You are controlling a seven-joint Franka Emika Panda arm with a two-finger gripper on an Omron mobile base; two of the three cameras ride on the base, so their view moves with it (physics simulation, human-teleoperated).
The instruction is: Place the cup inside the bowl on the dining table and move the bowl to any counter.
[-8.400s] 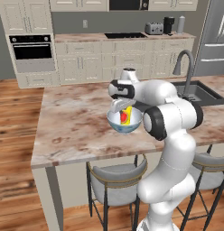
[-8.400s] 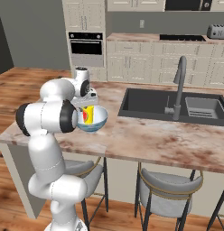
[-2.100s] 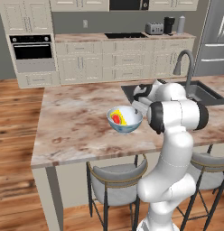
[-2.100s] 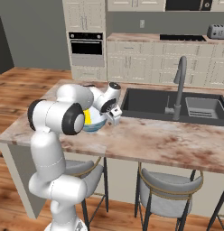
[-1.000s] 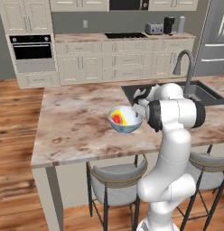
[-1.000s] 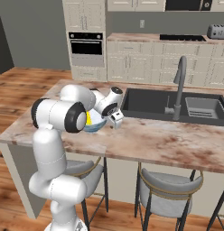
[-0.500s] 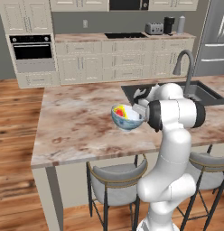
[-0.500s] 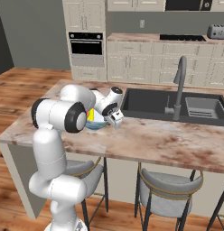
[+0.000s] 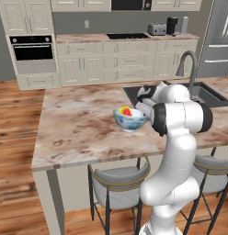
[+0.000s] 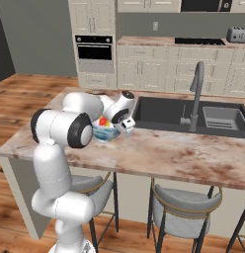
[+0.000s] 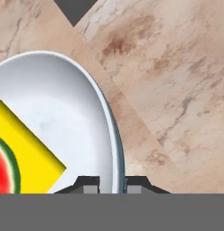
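1. Jaws of the gripper (image 11: 110, 182) pinch the rim of the bowl (image 9: 130, 119), one tip inside and one outside at the bottom centre of the hand view; a second ago they stood spread wide.
2. At the middle of the left base view the bowl rests on the kitchen island (image 9: 79, 128), with the cup (image 9: 125, 111) lying inside it, as before.
3. Compared with a second ago, the bowl sits slightly further right, closer to the arm.
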